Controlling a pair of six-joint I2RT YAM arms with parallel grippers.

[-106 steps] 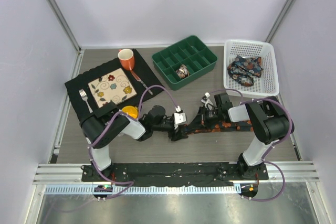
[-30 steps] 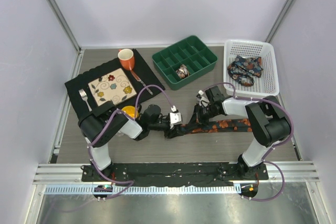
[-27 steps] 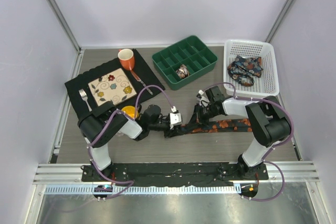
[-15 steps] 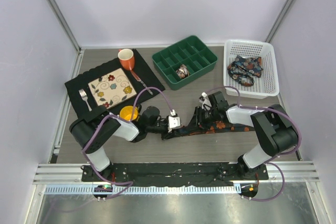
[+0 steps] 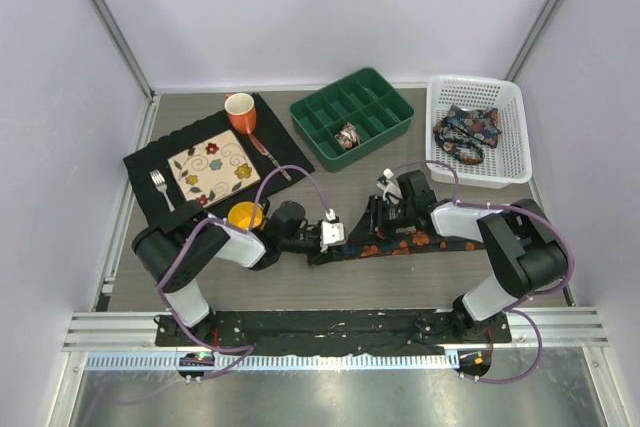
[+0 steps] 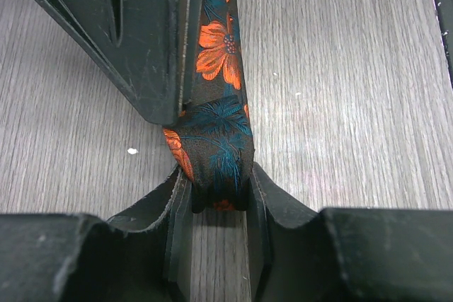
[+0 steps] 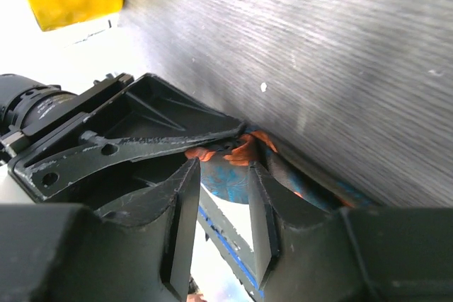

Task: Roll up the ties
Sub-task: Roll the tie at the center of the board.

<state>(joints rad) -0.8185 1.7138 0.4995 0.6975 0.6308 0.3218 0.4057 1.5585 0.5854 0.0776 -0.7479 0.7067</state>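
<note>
A dark tie (image 5: 430,243) with orange and teal flowers lies as a strip across the table's front middle. Its folded left end (image 6: 212,153) is pinched between my left gripper's (image 6: 216,176) fingers, which are shut on it. My left gripper (image 5: 340,244) and right gripper (image 5: 372,229) meet nose to nose over that end. The right gripper (image 7: 223,167) stands open, with the tie's fabric (image 7: 230,182) just past its fingertips and not clamped. A rolled tie (image 5: 348,135) sits in the green tray (image 5: 385,97). Another tie (image 5: 465,133) lies bundled in the white basket (image 5: 505,137).
A black placemat (image 5: 150,162) at the left carries a flowered plate (image 5: 212,169), a fork (image 5: 160,187), an orange mug (image 5: 240,111) and a knife. A yellow bowl (image 5: 244,215) sits beside my left arm. The right gripper's finger (image 6: 141,40) stands close over the tie.
My right gripper has opened from shut. My left gripper has narrowed onto the tie's end, and both grippers and the tie have shifted slightly left.
</note>
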